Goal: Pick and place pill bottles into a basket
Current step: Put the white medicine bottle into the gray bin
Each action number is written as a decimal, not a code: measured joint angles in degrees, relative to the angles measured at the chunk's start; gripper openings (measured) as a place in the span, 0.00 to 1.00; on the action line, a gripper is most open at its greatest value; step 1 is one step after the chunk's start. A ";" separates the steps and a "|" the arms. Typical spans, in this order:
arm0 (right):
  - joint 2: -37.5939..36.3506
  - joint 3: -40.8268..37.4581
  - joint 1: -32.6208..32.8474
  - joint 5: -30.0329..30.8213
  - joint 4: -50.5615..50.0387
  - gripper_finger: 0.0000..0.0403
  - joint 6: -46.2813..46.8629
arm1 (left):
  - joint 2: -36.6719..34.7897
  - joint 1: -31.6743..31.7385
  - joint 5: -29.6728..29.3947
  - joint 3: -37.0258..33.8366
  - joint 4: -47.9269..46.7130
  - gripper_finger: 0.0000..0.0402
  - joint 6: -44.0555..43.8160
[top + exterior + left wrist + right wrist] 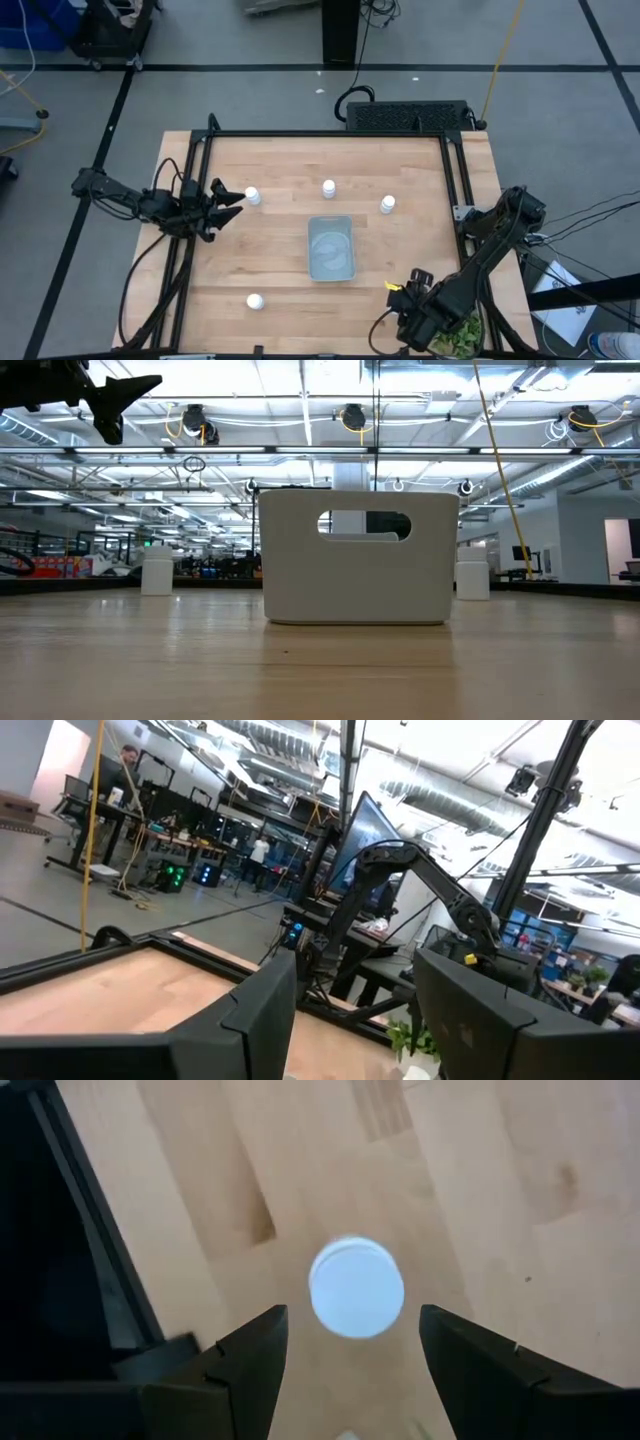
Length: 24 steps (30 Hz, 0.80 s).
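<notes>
Several white pill bottles stand upright on their bases on the wooden table: one (252,196) at the left, one (328,187) and one (388,204) toward the far side, one (255,301) near the front. The pale basket (312,250) sits on the table's middle; in the low view its wall (355,570) stands between two bottles (157,572) (472,578). My left gripper (232,199) is open, raised above the table (125,395), just left of the left bottle. My right gripper (352,1318) is open at the front right (405,295), pointing down over another bottle (357,1287), whose cap shows between its fingers.
A green leafy plant (462,335) stands at the table's front right corner beside my right arm; it also shows in the left wrist view (415,1040). A black frame (330,134) runs along the table's far edge and sides.
</notes>
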 joint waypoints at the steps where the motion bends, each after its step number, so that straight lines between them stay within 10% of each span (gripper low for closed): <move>1: 0.00 0.00 0.01 0.15 0.64 0.55 -0.02 | 0.00 0.00 0.00 0.00 -0.10 0.52 0.01; 24: -0.04 -4.30 -1.13 -0.11 6.55 0.55 -0.95 | 0.00 0.00 -0.04 0.00 -1.54 0.52 0.09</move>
